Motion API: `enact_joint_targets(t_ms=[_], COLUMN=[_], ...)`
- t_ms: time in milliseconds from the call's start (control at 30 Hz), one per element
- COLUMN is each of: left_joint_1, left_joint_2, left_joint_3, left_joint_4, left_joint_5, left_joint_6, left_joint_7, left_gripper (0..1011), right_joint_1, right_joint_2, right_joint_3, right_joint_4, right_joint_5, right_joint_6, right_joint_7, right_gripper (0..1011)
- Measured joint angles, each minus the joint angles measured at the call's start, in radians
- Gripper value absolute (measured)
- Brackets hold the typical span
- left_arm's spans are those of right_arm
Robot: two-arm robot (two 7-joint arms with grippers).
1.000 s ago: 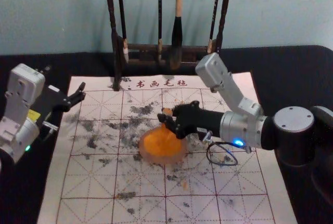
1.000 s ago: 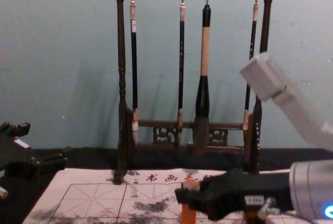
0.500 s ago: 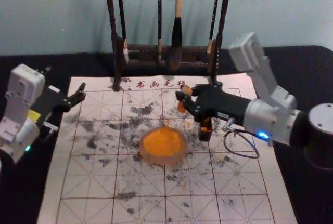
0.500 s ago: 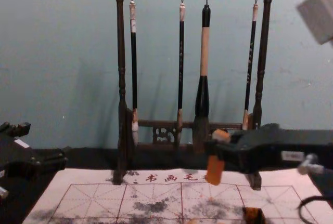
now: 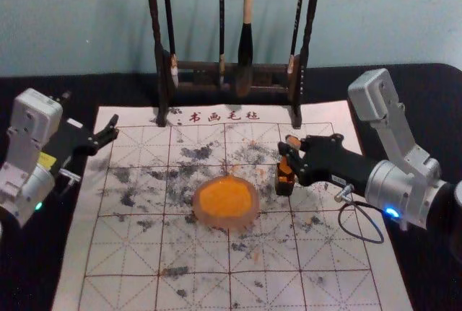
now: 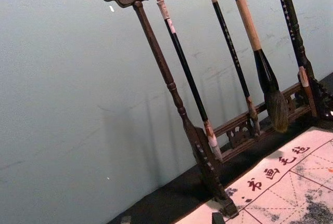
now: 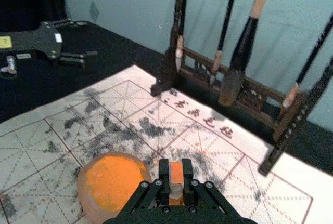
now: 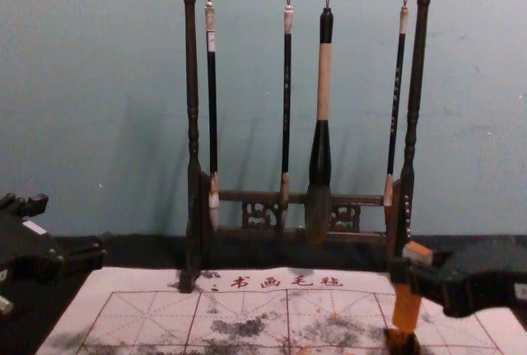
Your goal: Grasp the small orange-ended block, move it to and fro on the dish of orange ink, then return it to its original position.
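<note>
The orange-ended block (image 5: 293, 141) is pinched in the right end effector (image 5: 290, 156) at a dark box (image 5: 284, 187), centre-right; the left end effector (image 5: 112, 128) gapes, far left.

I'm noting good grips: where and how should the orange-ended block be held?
Probably high on the block, its flat sides pinched from the robot's right, as the right gripper does over the dark box: it is long and nearly upright, orange below.
</note>
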Motion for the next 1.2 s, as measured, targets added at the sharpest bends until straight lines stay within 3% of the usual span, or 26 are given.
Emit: enact_joint_targets(t_ms=[400, 1200], left_joint_1=[0.0, 0.0], left_joint_2=[0.0, 0.0], left_joint_3=[0.0, 0.0], left_joint_4=[0.0, 0.0], left_joint_5=[0.0, 0.0], left_joint_6=[0.0, 0.0], left_joint_7=[0.0, 0.0], left_gripper=[1001, 1001], right_joint_1=[-0.025, 0.006], right_joint_2=[-0.03, -0.078], right_joint_3=[0.03, 0.024], right_joint_4=[0.017, 0.083], right_joint_5=[-0.005, -0.045], right_joint_6=[0.027, 0.049], right_joint_7=[-0.016, -0.012], right_gripper=[105, 105])
